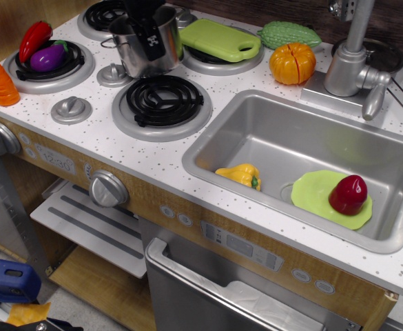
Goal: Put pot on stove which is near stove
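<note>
The shiny steel pot is at the back of the white cooktop, between the back-left burner and the front coil burner. It looks slightly raised and tilted. My black gripper comes down from the top edge and is shut on the pot's front rim, with one finger outside the wall. The front burner is bare. The back-right burner lies under a green cutting board.
The left burner holds a purple eggplant and a red pepper. A carrot lies at the left edge. Silver knobs sit between the burners. The sink holds a yellow pepper, a green plate and a red fruit. An orange pumpkin sits near the faucet.
</note>
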Controlling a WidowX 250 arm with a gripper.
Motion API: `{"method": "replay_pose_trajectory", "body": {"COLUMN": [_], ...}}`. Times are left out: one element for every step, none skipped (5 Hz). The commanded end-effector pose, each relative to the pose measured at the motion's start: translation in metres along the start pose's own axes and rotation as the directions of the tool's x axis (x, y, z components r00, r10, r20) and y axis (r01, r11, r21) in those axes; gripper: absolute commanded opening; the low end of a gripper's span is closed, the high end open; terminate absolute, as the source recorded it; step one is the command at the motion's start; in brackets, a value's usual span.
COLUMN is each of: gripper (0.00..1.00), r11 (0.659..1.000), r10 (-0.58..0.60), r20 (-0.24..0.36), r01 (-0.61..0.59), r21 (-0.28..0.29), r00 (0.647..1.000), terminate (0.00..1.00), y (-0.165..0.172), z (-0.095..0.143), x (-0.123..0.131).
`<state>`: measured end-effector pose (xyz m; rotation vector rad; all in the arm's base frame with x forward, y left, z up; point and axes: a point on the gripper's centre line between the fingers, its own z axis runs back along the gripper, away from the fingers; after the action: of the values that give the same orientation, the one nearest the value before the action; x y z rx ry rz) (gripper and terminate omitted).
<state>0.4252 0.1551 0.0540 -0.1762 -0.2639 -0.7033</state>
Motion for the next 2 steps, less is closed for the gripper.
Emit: {"method": "replay_pose_trajectory", "body": {"gripper": [0.00,0.00], "r11": [0.990,0.981], "r10": [0.002,0.038], "r20": [0.001,0.003], "r01": [-0.002,-0.038], "r21": [0.141,0.192], "r00": [1.000,0.999], "terminate": [0.00,0.00], "y": [-0.011,-0.024], "z": [0.041,0.036], "x": [0.023,0.025]}}
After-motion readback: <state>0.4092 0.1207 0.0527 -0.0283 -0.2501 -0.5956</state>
